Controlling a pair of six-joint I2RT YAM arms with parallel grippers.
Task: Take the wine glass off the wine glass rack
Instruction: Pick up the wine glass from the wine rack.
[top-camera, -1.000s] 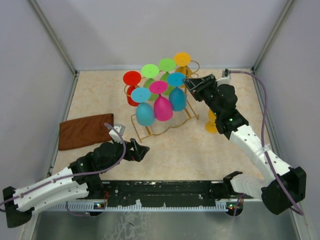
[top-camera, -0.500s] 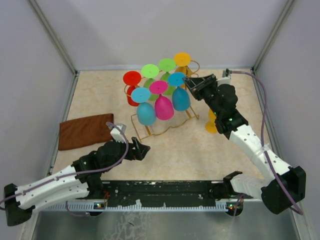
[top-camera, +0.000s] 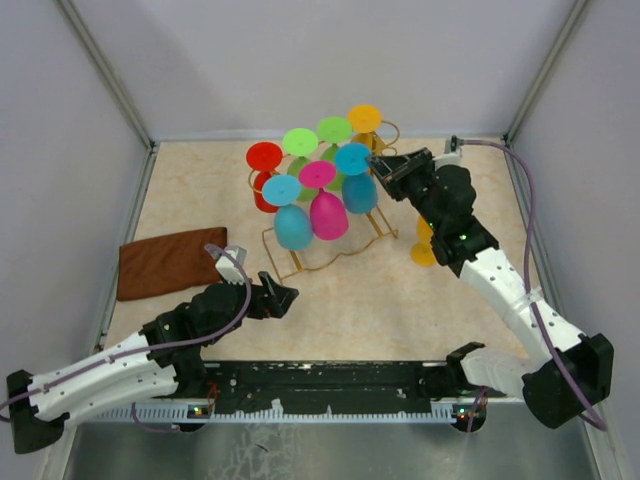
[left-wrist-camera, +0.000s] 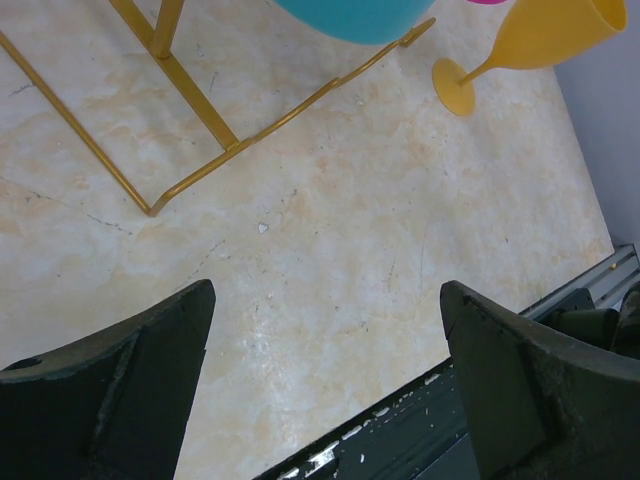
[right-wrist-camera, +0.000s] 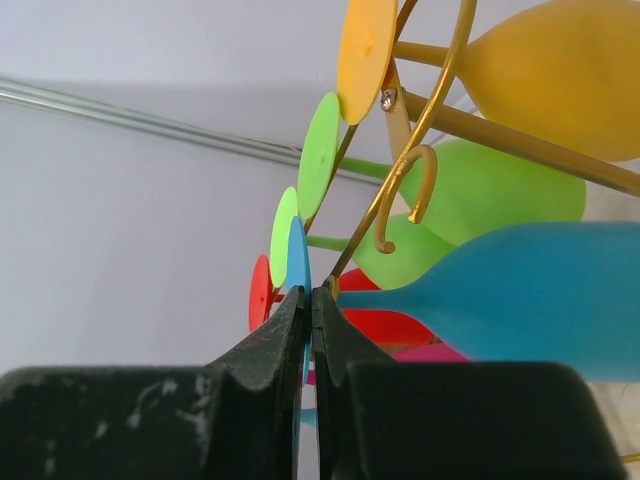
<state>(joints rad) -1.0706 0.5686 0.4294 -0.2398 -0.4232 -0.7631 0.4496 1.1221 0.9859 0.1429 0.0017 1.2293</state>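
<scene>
The gold wine glass rack (top-camera: 372, 222) stands at the middle back of the table, with several coloured glasses hanging bowl-down from its rails (right-wrist-camera: 441, 80). My right gripper (top-camera: 384, 171) is at the rack's right end, shut on the foot disc (right-wrist-camera: 298, 262) of the rightmost blue wine glass (top-camera: 359, 193). In the right wrist view, the jaws pinch that thin disc edge-on, and the blue bowl (right-wrist-camera: 540, 300) stretches to the right. My left gripper (top-camera: 285, 297) hovers low in front of the rack. It is open with nothing between its fingers (left-wrist-camera: 160, 350).
An orange glass (left-wrist-camera: 540, 40) rests on the table right of the rack, partly hidden behind my right arm (top-camera: 470, 245). A brown cloth (top-camera: 165, 262) lies at the left. Grey walls enclose the table on three sides. The rack's wire base (left-wrist-camera: 200, 100) lies just ahead of the left gripper.
The right jaws have closed onto the blue glass's foot disc. The left gripper has shifted only slightly and stayed open.
</scene>
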